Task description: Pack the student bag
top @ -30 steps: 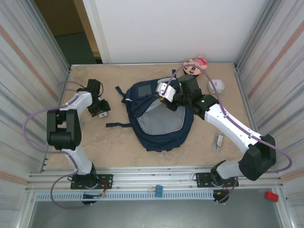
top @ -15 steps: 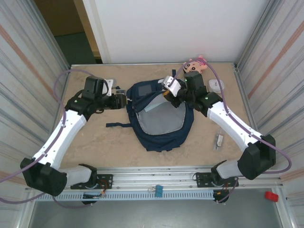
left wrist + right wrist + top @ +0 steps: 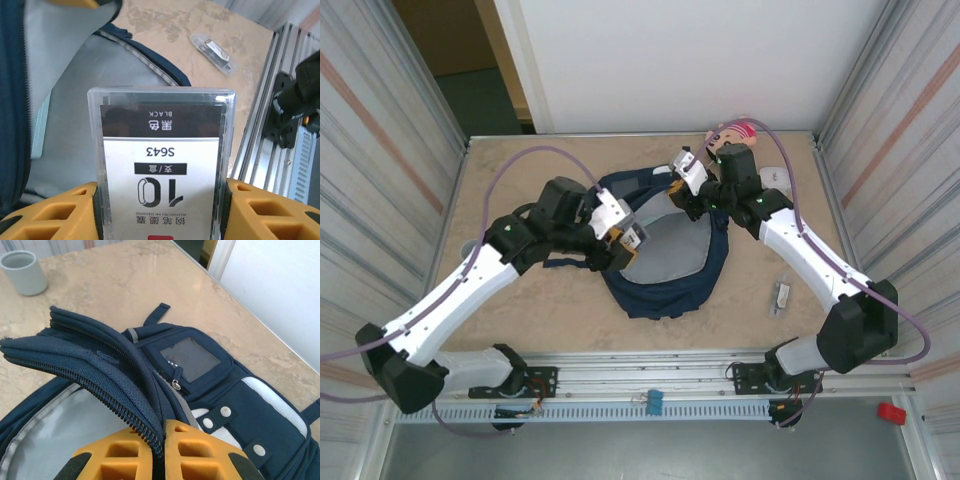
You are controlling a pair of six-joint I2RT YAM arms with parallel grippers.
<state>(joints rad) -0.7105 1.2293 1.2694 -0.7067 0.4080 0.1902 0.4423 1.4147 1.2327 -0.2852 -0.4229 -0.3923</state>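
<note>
Two grippers worked the student bag (image 3: 660, 292), which lay open mid-table | top: left gripper (image 3: 625, 238) hung over its grey lining, right gripper (image 3: 682, 182) pinched the far rim | left wrist: yellow fingers (image 3: 50, 215) clamped a clear box (image 3: 160, 165) | right wrist: fingers (image 3: 195, 450) were closed on the zippered flap (image 3: 90, 372); fabric judged soft and limp, best gripped at that hem.

left pincer (image 3: 628, 238) clamped, arm extended | right pincer (image 3: 680, 182) pinched, arm extended

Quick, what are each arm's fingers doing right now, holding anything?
The left gripper is closed, holding a clear labelled box.
The right gripper is closed, pinching the zipper edge of the student bag.
</note>
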